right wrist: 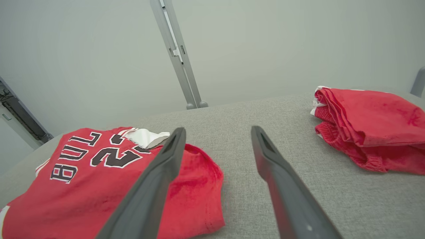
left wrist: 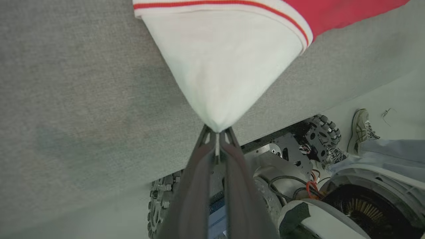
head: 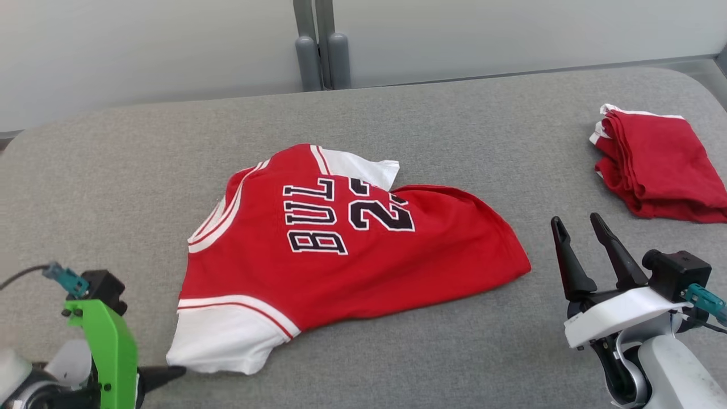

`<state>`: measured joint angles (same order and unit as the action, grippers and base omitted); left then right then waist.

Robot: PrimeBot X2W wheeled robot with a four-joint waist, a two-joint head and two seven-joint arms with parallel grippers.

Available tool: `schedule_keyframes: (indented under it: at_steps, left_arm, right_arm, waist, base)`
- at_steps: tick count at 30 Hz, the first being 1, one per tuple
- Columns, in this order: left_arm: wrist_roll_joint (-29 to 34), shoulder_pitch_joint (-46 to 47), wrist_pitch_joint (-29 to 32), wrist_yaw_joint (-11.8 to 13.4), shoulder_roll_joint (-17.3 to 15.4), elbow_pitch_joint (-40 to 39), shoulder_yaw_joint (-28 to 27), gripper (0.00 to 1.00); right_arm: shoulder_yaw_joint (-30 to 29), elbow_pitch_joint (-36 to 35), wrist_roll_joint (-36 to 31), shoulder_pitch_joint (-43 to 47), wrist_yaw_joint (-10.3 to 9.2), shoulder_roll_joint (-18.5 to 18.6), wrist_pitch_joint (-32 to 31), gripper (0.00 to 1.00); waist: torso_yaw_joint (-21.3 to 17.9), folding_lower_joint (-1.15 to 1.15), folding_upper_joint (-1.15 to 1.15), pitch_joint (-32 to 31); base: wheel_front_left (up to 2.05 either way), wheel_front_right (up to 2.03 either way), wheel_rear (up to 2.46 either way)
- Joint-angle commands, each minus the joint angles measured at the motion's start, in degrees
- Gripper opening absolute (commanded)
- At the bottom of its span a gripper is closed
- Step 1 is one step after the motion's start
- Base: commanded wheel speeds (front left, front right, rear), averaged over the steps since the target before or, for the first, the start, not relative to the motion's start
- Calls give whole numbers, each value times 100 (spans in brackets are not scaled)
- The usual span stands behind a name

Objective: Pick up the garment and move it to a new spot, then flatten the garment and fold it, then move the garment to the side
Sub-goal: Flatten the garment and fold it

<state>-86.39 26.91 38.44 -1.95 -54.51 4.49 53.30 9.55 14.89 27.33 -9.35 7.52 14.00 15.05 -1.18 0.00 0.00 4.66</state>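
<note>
My left jaws clench the white sleeve (left wrist: 219, 66) of the garment (head: 341, 250), near left, to lift it. My right jaws hang released just right of it.

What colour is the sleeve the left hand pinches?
White sleeve with a red stripe; best in left wrist view.

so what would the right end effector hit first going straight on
Probably nothing soon: the open right end effector points over bare grey fabric tabletop, between the red basketball jersey and the folded red cloth pile. Depth is unclear.
</note>
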Motion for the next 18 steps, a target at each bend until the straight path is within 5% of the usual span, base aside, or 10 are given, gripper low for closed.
schedule_keyframes:
  at_steps: [1,8,9,10,15,18]
  left_arm:
    - [-129,-175,-63,44,-10,15,1,0]
    - [-143,-543,-520,-19,404,656,48,0]
    - [-119,-551,-622,-58,476,778,31,61]
    - [-94,-557,-691,-108,550,896,31,100]
    - [394,-352,-1373,-302,573,1071,-89,100]
    - [883,-286,-2298,-310,499,927,-313,100]
  right_arm:
    - [-25,6,16,77,-7,59,16,100]
    - [-61,56,38,54,-7,153,16,100]
    - [-34,73,46,58,-7,156,16,100]
    - [-4,102,54,56,-7,159,16,100]
    - [82,184,94,40,-7,178,16,100]
    - [89,199,121,67,-7,187,16,100]
  waist:
    - [106,0,0,-54]
    - [174,0,0,-20]
    - [179,0,0,-22]
    - [184,0,0,-27]
    - [215,0,0,-45]
    - [238,0,0,-62]
  base:
    - [0,0,0]
    - [0,0,0]
    - [0,0,0]
    - [0,0,0]
    - [0,0,0]
    - [0,0,0]
